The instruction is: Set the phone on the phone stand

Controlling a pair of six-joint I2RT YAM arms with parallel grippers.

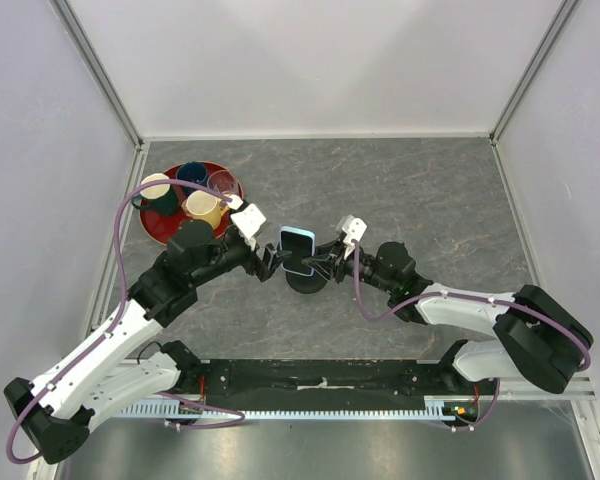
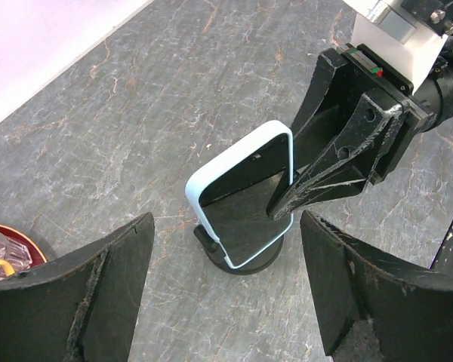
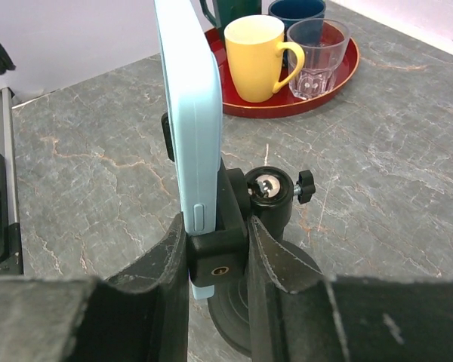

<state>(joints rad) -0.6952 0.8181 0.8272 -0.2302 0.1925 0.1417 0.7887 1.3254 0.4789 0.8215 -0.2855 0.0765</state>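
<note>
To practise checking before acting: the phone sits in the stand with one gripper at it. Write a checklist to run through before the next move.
1. The phone seated upright in the phone stand clamp: ok.
2. The right gripper let go of the clamp: not ok, it is shut around the clamp and the phone's edge.
3. The left gripper open and clear of the phone: ok.
4. The stand's base flat on the table: ok.
5. The tray of cups apart from the stand: ok.
</note>
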